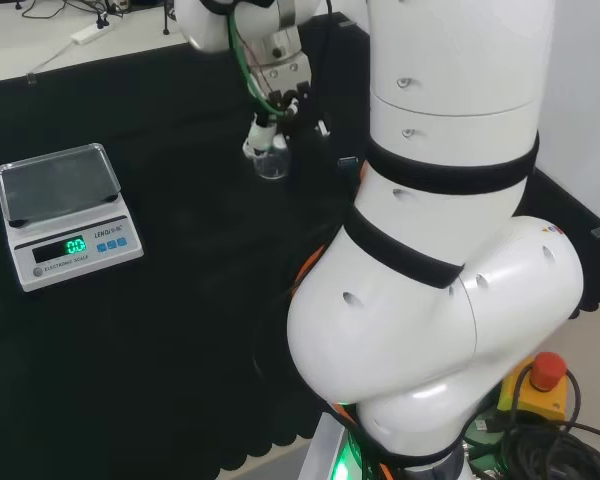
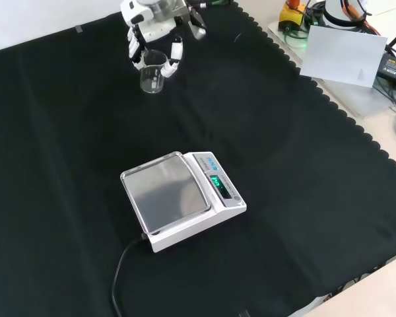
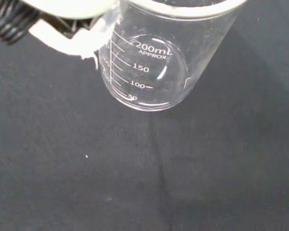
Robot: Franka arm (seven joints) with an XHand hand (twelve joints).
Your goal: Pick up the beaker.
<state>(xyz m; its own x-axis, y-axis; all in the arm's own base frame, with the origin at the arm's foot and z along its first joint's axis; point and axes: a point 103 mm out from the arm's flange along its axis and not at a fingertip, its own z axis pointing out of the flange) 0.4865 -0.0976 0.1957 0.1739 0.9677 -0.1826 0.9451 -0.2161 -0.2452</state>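
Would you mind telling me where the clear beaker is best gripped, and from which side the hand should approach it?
Grip the beaker round its straight side wall just below the rim, coming down from above, as the hand is placed. It stands upright and looks empty, and bare cloth lies all around it, so fingers can probably close from opposite sides.

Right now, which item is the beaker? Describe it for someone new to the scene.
In the front view, start at the white scale mid-cloth and look to the far top edge, where the hand comes in. The beaker sits between its fingers: a small clear glass cylinder with printed graduation marks, the sole glassware in sight.
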